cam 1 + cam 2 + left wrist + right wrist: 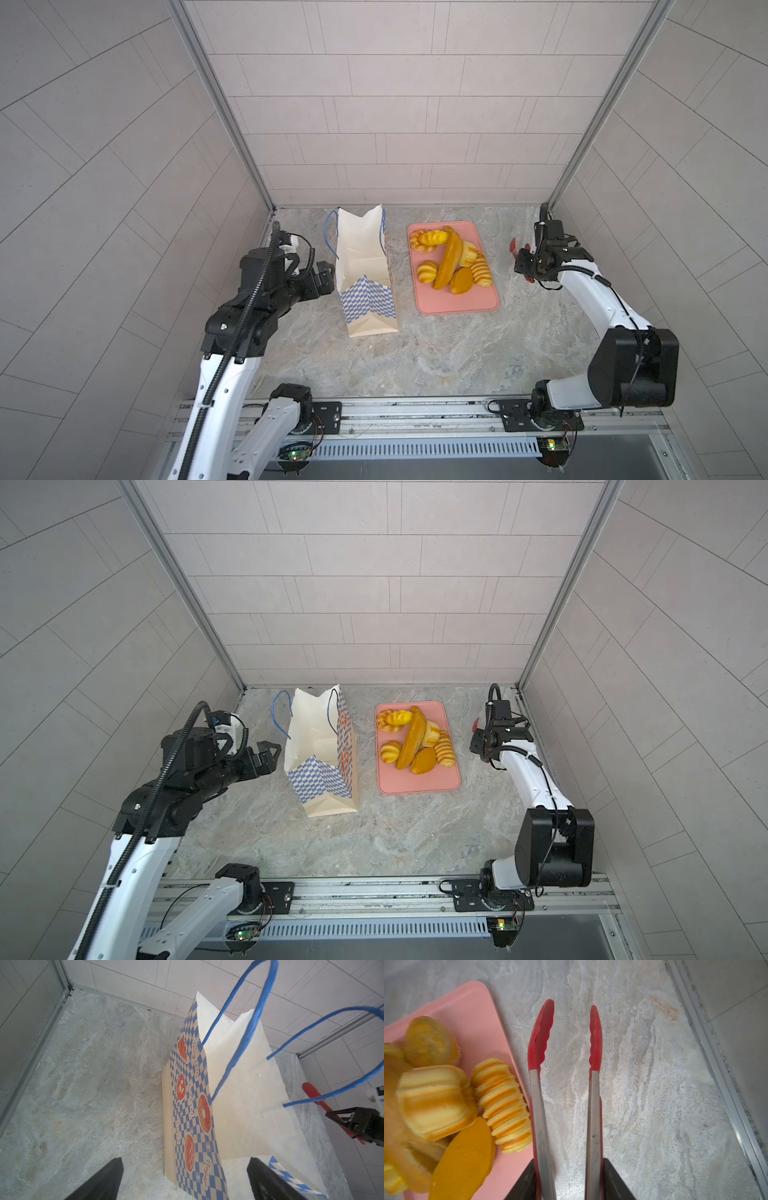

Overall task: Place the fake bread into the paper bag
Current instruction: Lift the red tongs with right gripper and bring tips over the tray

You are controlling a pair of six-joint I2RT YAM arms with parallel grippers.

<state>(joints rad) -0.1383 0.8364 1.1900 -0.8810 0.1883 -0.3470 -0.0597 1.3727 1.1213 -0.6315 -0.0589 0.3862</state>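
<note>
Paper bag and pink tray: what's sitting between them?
Nothing. Only a bare strip of marbled tabletop separates the paper bag from the pink tray, as both top views show.
</note>
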